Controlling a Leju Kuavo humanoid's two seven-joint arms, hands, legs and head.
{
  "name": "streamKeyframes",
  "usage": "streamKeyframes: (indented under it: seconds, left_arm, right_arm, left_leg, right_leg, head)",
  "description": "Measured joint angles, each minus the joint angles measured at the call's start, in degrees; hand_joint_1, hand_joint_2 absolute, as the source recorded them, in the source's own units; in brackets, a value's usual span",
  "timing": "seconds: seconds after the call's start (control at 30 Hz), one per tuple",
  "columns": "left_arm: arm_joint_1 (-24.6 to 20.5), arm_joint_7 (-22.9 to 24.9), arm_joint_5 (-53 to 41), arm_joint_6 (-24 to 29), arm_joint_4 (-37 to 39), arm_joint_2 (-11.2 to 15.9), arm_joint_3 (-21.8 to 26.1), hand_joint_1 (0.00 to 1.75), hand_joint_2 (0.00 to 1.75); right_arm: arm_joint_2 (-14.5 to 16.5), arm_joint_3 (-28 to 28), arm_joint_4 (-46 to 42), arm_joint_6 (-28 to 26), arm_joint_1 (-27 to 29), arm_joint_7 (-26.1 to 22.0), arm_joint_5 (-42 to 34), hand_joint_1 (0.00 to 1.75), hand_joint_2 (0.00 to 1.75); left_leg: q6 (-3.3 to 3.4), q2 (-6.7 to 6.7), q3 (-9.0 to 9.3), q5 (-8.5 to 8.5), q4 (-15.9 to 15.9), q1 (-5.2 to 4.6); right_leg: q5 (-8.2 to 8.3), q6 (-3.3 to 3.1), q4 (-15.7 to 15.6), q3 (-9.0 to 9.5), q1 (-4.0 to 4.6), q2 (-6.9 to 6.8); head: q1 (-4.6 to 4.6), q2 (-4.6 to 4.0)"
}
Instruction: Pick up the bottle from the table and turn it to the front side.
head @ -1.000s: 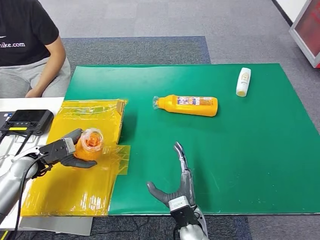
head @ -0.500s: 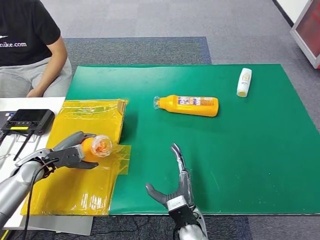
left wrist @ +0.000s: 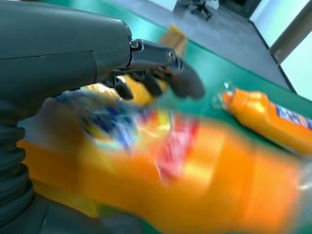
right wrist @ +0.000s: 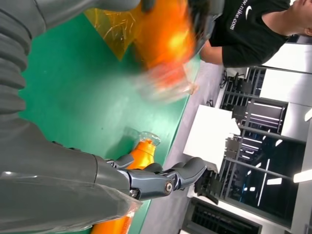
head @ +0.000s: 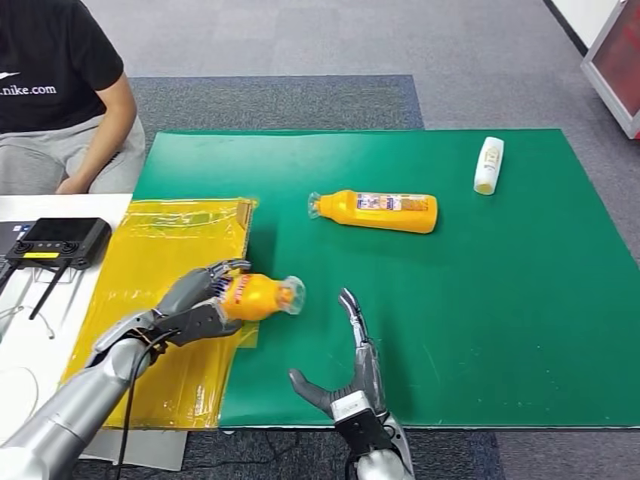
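The left robot hand (head: 198,305) has its dark fingers (head: 226,268) and thick grey thumb open, letting go of the base end of an orange plastic bottle with a clear cap (head: 260,297). The bottle is lying on its side, just above the edge where the yellow sheet meets the green mat, with the cap pointing away from the palm toward the right robot hand. The bottle is smooth and glossy, tapering to a narrow neck, and a printed label in red, blue and yellow wraps its body; in the left wrist view that label is blurred and unreadable.

The right robot hand (head: 349,365) hovers near the front edge of the desk with its fingers spread wide and nothing in them, close beside the released bottle's cap.

Beyond both hands, a second orange plastic bottle (head: 375,211) of the same shape lies flat on the green mat (head: 490,320), cap toward the left robot hand's side. Farther off, past the right robot hand, a small white plastic bottle (head: 488,165) lies near the mat's far corner. That makes two orange bottles and one white.

Under the left robot hand spreads a crinkled, shiny yellow plastic sheet (head: 158,250). Outward from it, a black controller (head: 54,240) rests on a white surface, and a seated person in a black shirt (head: 53,70) is beyond.
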Motion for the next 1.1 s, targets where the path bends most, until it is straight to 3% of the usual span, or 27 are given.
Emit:
streamKeyframes:
  seconds: [0.1, 0.17, 0.23, 0.27, 0.37, 0.43, 0.53, 0.67, 0.73, 0.97, 1.1]
  left_arm:
    - [0.57, 0.17, -0.75, -0.26, 1.52, -1.73, 0.05, 0.51, 1.75]
    - [0.84, 0.2, -0.88, -0.93, 2.43, -2.48, 0.1, 0.89, 1.75]
    - [1.01, 0.25, -0.84, -1.61, 3.18, -3.04, 0.22, 1.07, 1.75]
    - [1.01, 0.33, -0.8, -1.89, 3.5, -3.24, 0.36, 0.92, 1.75]
    - [0.87, 0.55, -0.87, -2.26, 4.22, -3.55, 0.73, 0.16, 1.75]
    - [0.95, 0.57, -1.54, -1.67, 4.49, -3.62, 0.8, 0.01, 1.75]
    - [1.46, 0.32, -5.1, 2.75, 4.42, -3.78, 0.86, 0.0, 1.75]
    - [4.31, -4.03, -11.73, 17.0, -0.89, -4.01, 1.71, 0.0, 1.75]
    - [6.39, -7.75, -10.26, 21.93, -6.81, -4.23, 2.67, 0.0, 1.75]
    - [12.5, -19.32, 5.82, 27.1, -30.68, -7.36, 6.25, 0.0, 1.75]
    - [14.51, -21.04, 9.16, 30.9, -38.95, -8.84, 7.06, 0.0, 1.75]
  right_arm:
    - [-0.02, 0.07, 0.0, 0.09, 0.02, 0.13, -0.03, 0.0, 1.75]
    - [-0.02, 0.09, 0.0, 0.1, 0.03, 0.23, -0.05, 0.0, 1.75]
    - [-0.02, 0.09, 0.01, 0.09, 0.03, 0.36, -0.06, 0.0, 1.75]
    - [-0.02, 0.09, 0.01, 0.08, 0.03, 0.41, -0.06, 0.0, 1.75]
    - [-0.02, 0.09, 0.02, -0.04, 0.03, 0.53, -0.04, 0.0, 1.75]
    - [-0.02, 0.08, 0.02, -0.21, 0.04, 0.57, -0.01, 0.0, 1.75]
    - [-0.02, 0.02, 0.02, -0.6, 0.12, 0.68, 0.22, 0.0, 1.75]
    - [-0.19, -0.19, 0.0, -0.76, 0.55, 1.02, 0.69, 0.0, 1.75]
    - [-0.3, -0.22, 0.01, -0.69, 0.71, 1.29, 0.84, 0.0, 1.75]
    - [-0.34, -0.16, 0.27, -0.07, 0.62, 1.67, 1.06, 0.0, 1.75]
    - [-0.34, -0.01, 0.5, -0.07, 0.4, 1.77, 1.17, 0.0, 1.75]
  left_leg:
    - [-0.01, 0.03, -0.02, -0.01, 0.0, 0.0]
    - [-0.01, 0.04, -0.02, -0.01, 0.0, 0.01]
    - [-0.02, 0.04, -0.03, -0.01, -0.01, 0.02]
    - [-0.03, 0.04, -0.03, -0.02, -0.01, 0.02]
    - [-0.04, 0.04, -0.02, -0.02, -0.02, 0.02]
    - [-0.04, 0.05, -0.02, -0.02, -0.02, 0.02]
    - [-0.04, 0.06, -0.02, -0.02, -0.01, 0.02]
    - [-0.04, 0.06, -0.03, -0.01, -0.01, 0.02]
    - [-0.04, 0.06, -0.05, -0.03, -0.01, 0.02]
    - [-0.06, 0.08, -0.11, -0.09, -0.01, 0.02]
    - [-0.07, 0.08, -0.11, -0.1, -0.01, 0.02]
  right_leg:
    - [0.0, -0.01, 0.0, -0.05, 0.0, 0.05]
    - [-0.01, -0.02, 0.0, -0.07, 0.01, 0.06]
    - [-0.02, -0.03, 0.0, -0.08, 0.02, 0.06]
    - [-0.02, -0.04, 0.0, -0.07, 0.03, 0.06]
    - [-0.03, -0.05, 0.0, -0.06, 0.03, 0.06]
    - [-0.03, -0.05, 0.0, -0.06, 0.03, 0.06]
    - [-0.02, -0.05, 0.0, -0.07, 0.03, 0.06]
    - [-0.02, -0.05, 0.0, -0.08, 0.03, 0.06]
    - [-0.03, -0.05, 0.0, -0.09, 0.02, 0.07]
    - [-0.04, -0.04, 0.0, -0.13, 0.02, 0.09]
    - [-0.05, -0.04, 0.0, -0.13, 0.02, 0.09]
  head:
    - [-0.01, 0.0]
    - [-0.01, 0.0]
    - [-0.01, 0.0]
    - [-0.01, 0.0]
    - [-0.01, 0.0]
    - [-0.01, 0.0]
    - [-0.01, 0.0]
    - [0.0, 0.0]
    - [0.0, 0.0]
    - [0.0, 0.0]
    - [-0.02, 0.0]
